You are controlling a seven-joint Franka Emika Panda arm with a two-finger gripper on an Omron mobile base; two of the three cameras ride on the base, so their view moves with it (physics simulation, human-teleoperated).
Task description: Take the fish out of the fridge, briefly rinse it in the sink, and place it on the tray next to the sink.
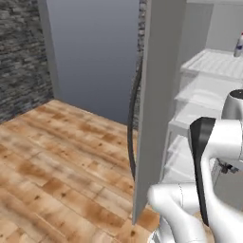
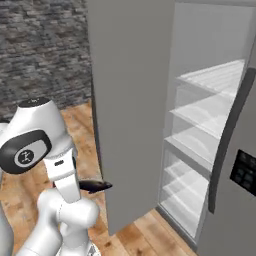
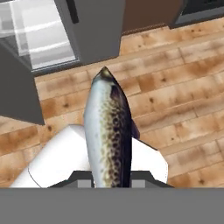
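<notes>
Between the two finger tips at the bottom of your hand view sits the fish (image 3: pixel 107 131), so you can take the pincer (image 3: pixel 107 183) as clamped on it: the speckled dark back and paler side run up the middle of that view, and one narrow end points away from the hand over the wooden floor (image 3: pixel 175 87). You are holding it clear of the fridge (image 2: pixel 200 125), outside the compartment, with nothing touching it but the fingers. From your right base view the fridge stands open, its grey door (image 2: pixel 132 100) swung out with its broad face toward you, white shelves (image 2: pixel 210 115) behind it, and a dark slim shape near the arm at the door's lower edge is probably the fish, though you cannot be sure at that size. From your left base view you see the long dark curved door handle (image 1: pixel 133 118) and a white bottle with red cap (image 1: pixel 239 46) standing on an upper shelf.
</notes>
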